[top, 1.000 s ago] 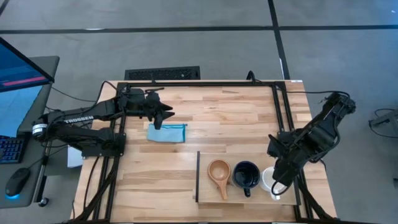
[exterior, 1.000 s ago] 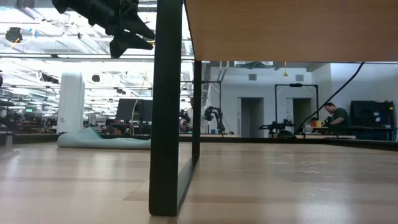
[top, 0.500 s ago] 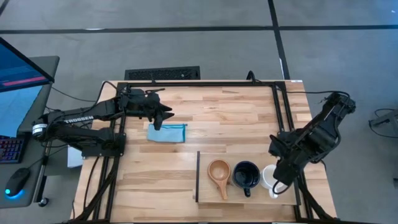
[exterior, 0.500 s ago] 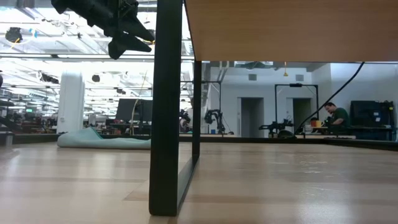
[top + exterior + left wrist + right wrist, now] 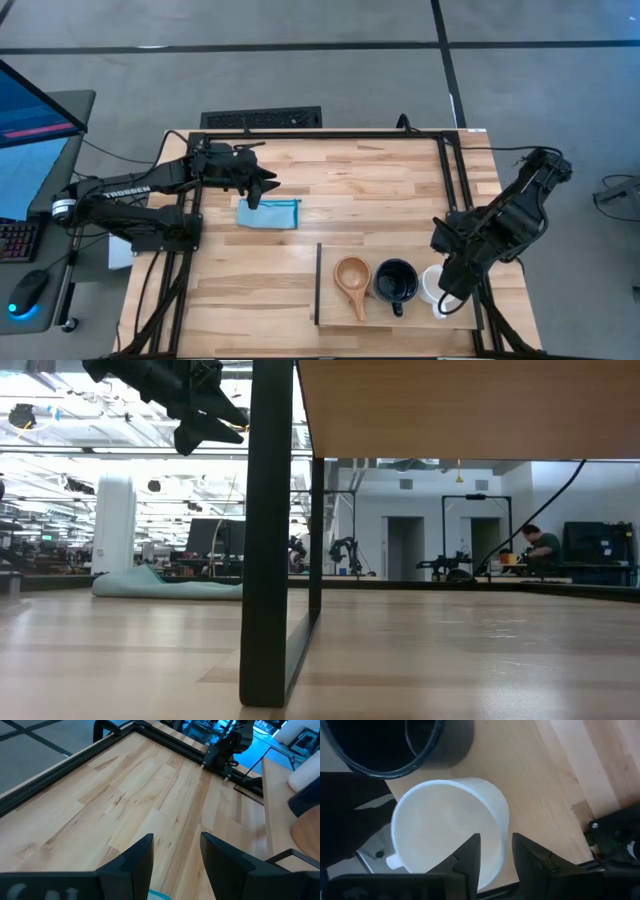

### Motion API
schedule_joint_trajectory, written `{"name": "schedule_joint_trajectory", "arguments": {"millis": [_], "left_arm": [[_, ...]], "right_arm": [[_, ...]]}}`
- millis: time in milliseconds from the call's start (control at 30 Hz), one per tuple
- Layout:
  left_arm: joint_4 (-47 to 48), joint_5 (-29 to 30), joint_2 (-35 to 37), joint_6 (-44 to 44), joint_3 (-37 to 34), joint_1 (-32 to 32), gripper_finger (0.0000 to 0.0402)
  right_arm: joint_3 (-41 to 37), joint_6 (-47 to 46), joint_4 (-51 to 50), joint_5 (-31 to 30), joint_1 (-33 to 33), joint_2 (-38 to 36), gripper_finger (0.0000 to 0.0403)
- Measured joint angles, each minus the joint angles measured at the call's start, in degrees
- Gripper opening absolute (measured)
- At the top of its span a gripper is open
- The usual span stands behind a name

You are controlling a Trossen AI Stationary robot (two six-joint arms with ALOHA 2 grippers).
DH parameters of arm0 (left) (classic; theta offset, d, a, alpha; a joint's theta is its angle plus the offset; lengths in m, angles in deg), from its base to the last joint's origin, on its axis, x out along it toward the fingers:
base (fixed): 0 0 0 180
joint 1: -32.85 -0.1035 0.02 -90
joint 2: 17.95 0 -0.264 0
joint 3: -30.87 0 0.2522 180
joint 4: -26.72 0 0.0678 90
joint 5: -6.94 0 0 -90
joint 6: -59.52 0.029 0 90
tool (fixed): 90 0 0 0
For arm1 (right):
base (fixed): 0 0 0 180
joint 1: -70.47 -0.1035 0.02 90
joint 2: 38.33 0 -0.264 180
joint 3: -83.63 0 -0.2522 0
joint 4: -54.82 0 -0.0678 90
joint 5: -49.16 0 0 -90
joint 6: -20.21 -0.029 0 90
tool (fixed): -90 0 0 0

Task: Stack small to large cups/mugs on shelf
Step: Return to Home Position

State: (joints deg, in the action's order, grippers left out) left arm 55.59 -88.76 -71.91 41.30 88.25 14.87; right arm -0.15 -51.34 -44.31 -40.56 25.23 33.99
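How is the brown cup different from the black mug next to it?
The wooden cup is tan; the black mug is glossy black. The wooden cup looks narrower than the black mug. The wooden cup ends the row; the black mug stands in the middle. Both sit upright on the shelf.

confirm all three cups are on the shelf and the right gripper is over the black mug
Wrong mug. The tan cup, black mug and white mug are all on the shelf, but the right gripper is over the white mug, not the black. The right wrist view shows it.
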Motion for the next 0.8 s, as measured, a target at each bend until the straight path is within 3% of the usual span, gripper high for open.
{"name": "schedule_joint_trajectory", "arguments": {"millis": [567, 800], "left_arm": [[0.0, -2.1, 0.0, 0.0, 0.0, 0.0, 0.0153], [-0.1, -1.7, 0.0, 1.4, 0.0, 0.0, 0.0153]], "right_arm": [[0.0, 3.6, -1.4, 2.7, 3.9, -3.0, 0.0130], [0.0, 10.8, -1.4, 0.1, 8.7, -7.1, 0.0128]]}}
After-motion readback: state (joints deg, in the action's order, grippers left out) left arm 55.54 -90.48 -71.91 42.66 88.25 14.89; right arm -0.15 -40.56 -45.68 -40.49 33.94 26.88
